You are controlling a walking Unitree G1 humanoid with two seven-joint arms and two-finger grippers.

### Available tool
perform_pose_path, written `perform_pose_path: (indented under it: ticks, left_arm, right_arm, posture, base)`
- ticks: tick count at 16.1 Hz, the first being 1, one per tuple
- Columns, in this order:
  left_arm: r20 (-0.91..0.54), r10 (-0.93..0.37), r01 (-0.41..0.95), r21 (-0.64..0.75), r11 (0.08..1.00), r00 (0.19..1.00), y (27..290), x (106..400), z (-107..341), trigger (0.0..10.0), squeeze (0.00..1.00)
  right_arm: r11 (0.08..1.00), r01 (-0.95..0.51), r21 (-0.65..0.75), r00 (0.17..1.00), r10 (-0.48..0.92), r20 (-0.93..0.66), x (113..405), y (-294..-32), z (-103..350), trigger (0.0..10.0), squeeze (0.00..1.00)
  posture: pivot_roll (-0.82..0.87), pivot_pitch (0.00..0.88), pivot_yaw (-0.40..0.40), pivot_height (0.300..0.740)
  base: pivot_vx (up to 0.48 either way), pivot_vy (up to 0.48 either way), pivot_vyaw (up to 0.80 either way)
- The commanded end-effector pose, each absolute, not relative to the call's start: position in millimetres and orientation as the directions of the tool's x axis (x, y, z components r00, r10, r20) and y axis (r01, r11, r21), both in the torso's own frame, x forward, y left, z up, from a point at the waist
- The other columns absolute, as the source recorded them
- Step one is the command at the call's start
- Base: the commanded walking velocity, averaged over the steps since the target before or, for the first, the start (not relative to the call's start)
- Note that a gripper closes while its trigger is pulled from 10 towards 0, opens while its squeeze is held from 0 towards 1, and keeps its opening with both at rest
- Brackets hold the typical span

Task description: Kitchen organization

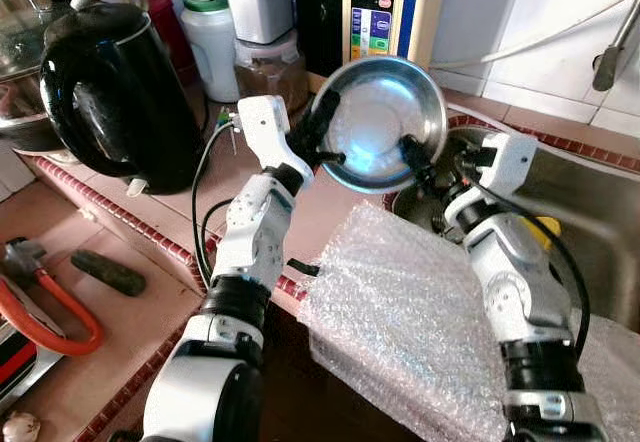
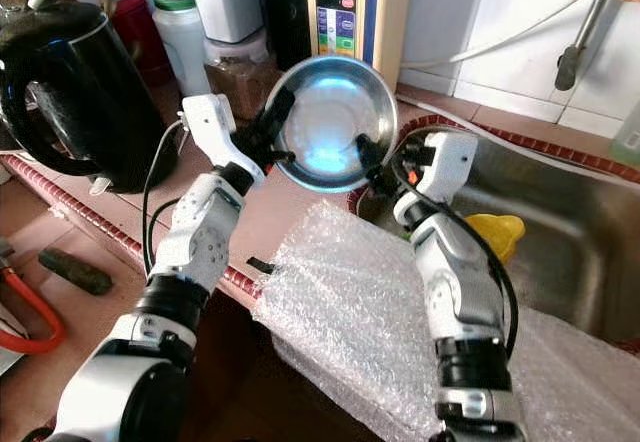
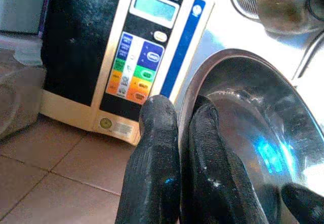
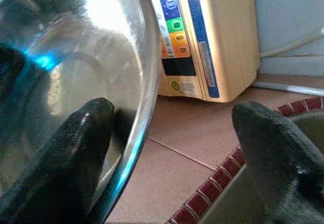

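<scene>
1. A round steel bowl, shiny, with a blue glint inside, is held tilted on edge above the tiled tabletop, its hollow facing the robot.
2. The left claw is pinched onto the bowl's left rim.
3. The right claw gapes wide; one finger lies against the bowl's inner side.

The tiled table carries a black kettle at its left, with a white bottle, a brown-filled jar and a cream panelled appliance along the back. Bubble wrap lies over its front edge beside the steel sink. A lower tiled ledge holds a dark green object
</scene>
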State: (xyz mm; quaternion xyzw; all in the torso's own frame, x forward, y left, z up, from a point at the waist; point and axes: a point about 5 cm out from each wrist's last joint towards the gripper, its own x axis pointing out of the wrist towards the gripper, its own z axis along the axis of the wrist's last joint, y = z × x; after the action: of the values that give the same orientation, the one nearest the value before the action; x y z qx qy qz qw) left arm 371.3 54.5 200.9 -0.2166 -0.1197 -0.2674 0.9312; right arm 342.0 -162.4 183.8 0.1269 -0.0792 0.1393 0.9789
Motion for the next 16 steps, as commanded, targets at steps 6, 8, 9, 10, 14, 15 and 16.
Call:
perform_pose_path:
  ticks: [6,8,9,10,14,15,16]
  left_arm:
    - [0.364,-0.48,0.597,-0.37,0.712,0.798,48.0,358.4,200.1,0.0,0.0]
    - [0.357,-0.49,0.601,-0.362,0.712,0.795,49.4,357.4,199.1,0.0,0.0]
    - [0.355,-0.492,0.602,-0.361,0.713,0.795,49.9,357.2,199.3,0.0,0.0]
    - [0.353,-0.491,0.6,-0.36,0.714,0.796,50.7,357.4,199.5,0.0,0.0]
    - [0.35,-0.496,0.603,-0.36,0.712,0.795,50.8,357.4,200.4,0.0,0.0]
    - [0.347,-0.5,0.605,-0.358,0.711,0.794,50.4,357.2,199.9,0.0,0.0]
    - [0.345,-0.504,0.607,-0.354,0.712,0.792,50.2,357.0,199.3,0.0,0.0]
  right_arm:
    - [0.899,-0.2,0.389,0.979,0.172,0.105,352.6,-176.7,178.3,0.0,0.0]
    - [0.902,-0.221,0.372,0.975,0.208,0.074,350.9,-176.4,174.1,0.0,0.0]
    - [0.899,-0.221,0.378,0.975,0.211,0.069,350.9,-176.6,173.5,0.0,0.0]
    - [0.892,-0.23,0.389,0.972,0.228,0.053,349.7,-175.8,170.9,0.0,0.0]
    - [0.87,-0.3,0.392,0.945,0.328,-0.003,341.5,-169.1,160.3,0.0,0.0]
    - [0.868,-0.304,0.393,0.942,0.335,-0.01,340.0,-171.0,158.9,0.0,0.0]
    - [0.865,-0.312,0.393,0.938,0.347,-0.02,338.6,-172.3,157.5,0.0,0.0]
  posture:
    - [-0.09,0.062,0.081,0.74]
    - [-0.09,0.063,0.082,0.74]
    - [-0.09,0.063,0.082,0.74]
    - [-0.09,0.062,0.083,0.74]
    - [-0.09,0.061,0.088,0.74]
    - [-0.09,0.061,0.092,0.74]
    - [-0.09,0.06,0.093,0.74]
  base:
    - [0.0,0.0,0.0]
    - [0.0,0.0,0.0]
    - [0.0,0.0,0.0]
    - [0.0,0.0,0.0]
    - [0.0,0.0,0.0]
    - [0.0,0.0,0.0]
    - [0.0,0.0,0.0]
